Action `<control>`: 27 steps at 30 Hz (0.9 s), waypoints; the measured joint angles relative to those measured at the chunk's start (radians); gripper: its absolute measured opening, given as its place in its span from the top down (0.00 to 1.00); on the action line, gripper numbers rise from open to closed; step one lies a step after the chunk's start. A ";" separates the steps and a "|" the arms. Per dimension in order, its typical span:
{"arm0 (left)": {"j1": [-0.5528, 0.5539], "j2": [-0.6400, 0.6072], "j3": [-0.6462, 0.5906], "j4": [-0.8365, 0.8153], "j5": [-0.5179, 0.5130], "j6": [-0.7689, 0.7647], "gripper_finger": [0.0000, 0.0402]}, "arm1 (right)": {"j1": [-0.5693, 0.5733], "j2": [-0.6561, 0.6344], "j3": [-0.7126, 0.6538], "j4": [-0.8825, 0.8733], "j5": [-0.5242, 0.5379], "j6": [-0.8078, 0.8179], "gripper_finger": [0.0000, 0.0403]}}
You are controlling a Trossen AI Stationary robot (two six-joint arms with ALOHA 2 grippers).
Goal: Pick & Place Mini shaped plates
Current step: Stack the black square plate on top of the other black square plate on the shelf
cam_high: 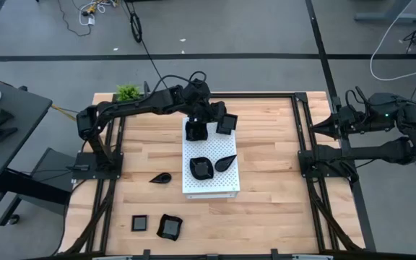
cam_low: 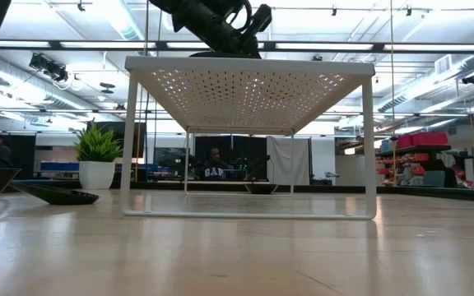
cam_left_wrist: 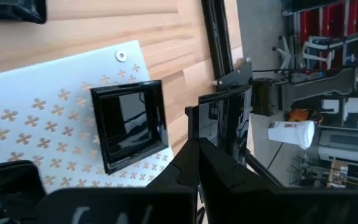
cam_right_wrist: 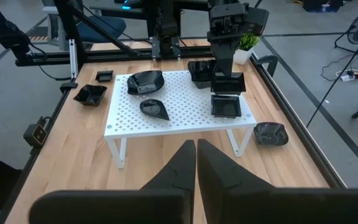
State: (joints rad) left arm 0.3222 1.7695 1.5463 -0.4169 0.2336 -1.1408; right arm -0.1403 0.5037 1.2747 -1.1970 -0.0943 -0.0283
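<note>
1. Hidden from above: the left arm (cam_high: 143,105) covers the far end of the board (cam_high: 211,184), so from overhead the grip itself cannot be made out.
2. From table height only the underside of the board shows. Everything resting on top of it is out of sight.
3. The left gripper (cam_left_wrist: 196,149) hangs over the far end of the board, its fingers pinched narrow on the rim of the held plate (cam_right_wrist: 229,83), a small black square dish.
4. The held plate is tipped up on edge, clear of the board and just beside the square plate (cam_right_wrist: 226,106), which lies flat near the board's corner.
5. A dark plate (cam_right_wrist: 202,71) sits on the same end of the board, partly behind the gripper. Its shape cannot be told.
6. Further along the board lie a wavy plate (cam_high: 201,167) and a leaf plate (cam_high: 224,162), close together.
7. On the table (cam_high: 280,209):
   - a corner plate (cam_right_wrist: 271,134) just beside the board's far leg;
   - a second leaf (cam_high: 160,178) left of the board;
   - a small square (cam_high: 140,223) and a second wavy one (cam_high: 169,227) near the front edge.
8. The right gripper (cam_right_wrist: 196,149) waits at the right side of the table, fingers pressed together and holding nothing.
9. Surface: pale wood planks in a black frame, with a potted plant (cam_high: 128,92) at the far left corner.
10. Room: grey floor with cables, bright ceiling strips and shelving. A person (cam_low: 214,168) sits far behind the table.
</note>
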 joint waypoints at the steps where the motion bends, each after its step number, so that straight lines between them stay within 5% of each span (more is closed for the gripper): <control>1: 0.000 0.000 0.000 -0.003 -0.001 0.000 0.98 | 0.000 0.000 0.000 0.000 0.000 0.000 0.95; 27: 0.009 -0.003 0.109 -0.189 0.004 0.052 0.98 | 0.000 0.000 0.000 0.000 0.000 0.000 0.95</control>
State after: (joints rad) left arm 0.3309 1.7668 1.6554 -0.6063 0.2376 -1.0885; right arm -0.1403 0.5035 1.2748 -1.1970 -0.0940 -0.0283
